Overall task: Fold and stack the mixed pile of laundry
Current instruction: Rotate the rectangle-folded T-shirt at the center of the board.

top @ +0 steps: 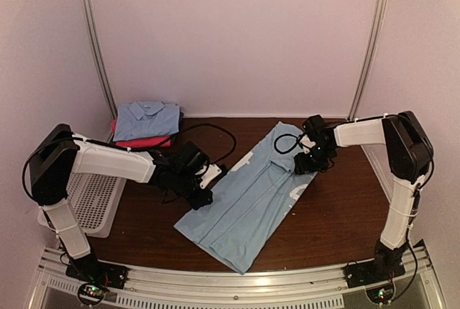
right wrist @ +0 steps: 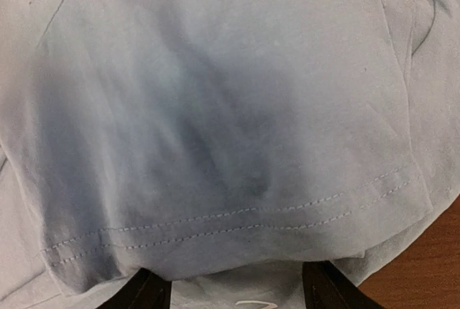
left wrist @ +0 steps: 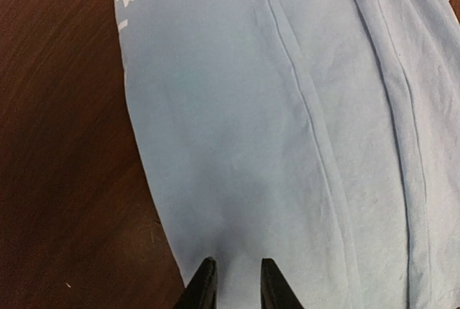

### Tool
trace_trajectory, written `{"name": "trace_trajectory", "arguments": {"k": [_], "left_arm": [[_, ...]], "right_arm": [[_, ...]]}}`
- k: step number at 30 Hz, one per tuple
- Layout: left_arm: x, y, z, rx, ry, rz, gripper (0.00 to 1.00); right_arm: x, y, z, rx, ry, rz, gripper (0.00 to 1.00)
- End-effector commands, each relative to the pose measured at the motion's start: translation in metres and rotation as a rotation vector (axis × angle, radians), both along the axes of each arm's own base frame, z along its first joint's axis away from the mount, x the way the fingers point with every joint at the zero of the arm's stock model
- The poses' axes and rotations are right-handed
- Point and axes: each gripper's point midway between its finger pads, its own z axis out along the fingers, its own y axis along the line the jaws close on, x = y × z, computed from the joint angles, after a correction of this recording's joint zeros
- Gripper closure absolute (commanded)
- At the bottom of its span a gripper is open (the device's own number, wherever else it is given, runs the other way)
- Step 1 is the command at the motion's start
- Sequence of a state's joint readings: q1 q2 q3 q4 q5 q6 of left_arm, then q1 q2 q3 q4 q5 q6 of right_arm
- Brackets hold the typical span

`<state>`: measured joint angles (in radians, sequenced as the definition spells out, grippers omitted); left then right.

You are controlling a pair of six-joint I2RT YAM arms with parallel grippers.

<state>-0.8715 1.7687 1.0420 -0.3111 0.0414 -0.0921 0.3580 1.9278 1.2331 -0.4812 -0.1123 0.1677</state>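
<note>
A large light blue shirt (top: 251, 205) lies flat and diagonal across the middle of the table, its sides folded in lengthwise. My left gripper (top: 205, 188) is low at the shirt's left edge. In the left wrist view its tips (left wrist: 236, 284) stand a little apart over the flat cloth (left wrist: 287, 144), with nothing between them. My right gripper (top: 306, 162) hovers over the shirt's upper right part. Its fingers (right wrist: 233, 296) are wide apart just beside a folded-in sleeve (right wrist: 215, 108) with a stitched hem. A folded light blue collared polo (top: 147, 118) rests at the back left.
The folded polo sits on a magenta cloth (top: 144, 142). A white perforated basket (top: 93, 201) stands at the left edge beside the left arm. The left arm's black cable (top: 215, 133) loops above the brown table (top: 338, 208).
</note>
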Motion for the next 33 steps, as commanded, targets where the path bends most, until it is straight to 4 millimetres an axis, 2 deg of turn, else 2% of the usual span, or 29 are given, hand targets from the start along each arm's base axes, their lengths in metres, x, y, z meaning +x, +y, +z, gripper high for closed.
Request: {"name": "trace_trajectory", "arguments": {"k": [1, 4, 5, 6, 8, 11, 14, 16, 17, 20, 24, 25, 26, 29, 33], "left_arm": [[-0.009, 0.002, -0.013, 0.036, 0.012, -0.035, 0.79], [-0.024, 0.000, -0.025, 0.062, 0.029, -0.062, 0.80], [-0.030, -0.003, -0.030, 0.070, 0.037, -0.077, 0.80], [-0.036, -0.007, -0.033, 0.072, 0.046, -0.093, 0.81], [-0.048, -0.021, -0.039, 0.071, 0.065, -0.130, 0.81], [-0.064, -0.044, -0.044, 0.071, 0.075, -0.188, 0.82], [-0.068, -0.058, -0.046, 0.060, 0.088, -0.196, 0.83], [-0.064, -0.061, -0.042, 0.048, 0.077, -0.176, 0.83], [-0.062, -0.062, -0.038, 0.043, 0.063, -0.168, 0.82], [-0.055, -0.064, -0.008, -0.016, 0.000, -0.153, 0.80], [-0.055, -0.082, 0.033, -0.144, -0.048, -0.185, 0.76], [-0.057, -0.087, 0.039, -0.160, -0.051, -0.198, 0.76], [-0.060, -0.093, 0.043, -0.173, -0.059, -0.213, 0.76], [-0.070, -0.109, 0.045, -0.189, -0.071, -0.266, 0.75], [-0.089, -0.130, 0.043, -0.179, -0.104, -0.363, 0.74]], "right_arm": [[0.037, -0.010, -0.018, 0.003, -0.016, -0.035, 0.37], [0.066, 0.007, -0.030, 0.052, -0.011, -0.001, 0.38], [0.081, 0.015, -0.027, 0.074, -0.029, 0.010, 0.39], [0.086, 0.022, -0.036, 0.095, -0.014, 0.024, 0.39], [0.111, 0.039, -0.031, 0.140, -0.048, 0.048, 0.40], [0.133, 0.061, -0.025, 0.169, -0.076, 0.089, 0.40], [0.144, 0.069, -0.011, 0.164, -0.103, 0.113, 0.40], [0.146, 0.068, 0.007, 0.160, -0.127, 0.120, 0.40], [0.145, 0.069, 0.020, 0.164, -0.142, 0.124, 0.40], [0.134, 0.067, 0.065, 0.187, -0.198, 0.131, 0.40], [0.098, 0.061, 0.122, 0.257, -0.263, 0.121, 0.40], [0.090, 0.056, 0.127, 0.264, -0.272, 0.103, 0.41], [0.078, 0.051, 0.124, 0.268, -0.259, 0.088, 0.42], [0.043, 0.036, 0.100, 0.258, -0.195, 0.040, 0.50], [0.009, 0.032, 0.069, 0.303, -0.118, 0.006, 0.59]]}}
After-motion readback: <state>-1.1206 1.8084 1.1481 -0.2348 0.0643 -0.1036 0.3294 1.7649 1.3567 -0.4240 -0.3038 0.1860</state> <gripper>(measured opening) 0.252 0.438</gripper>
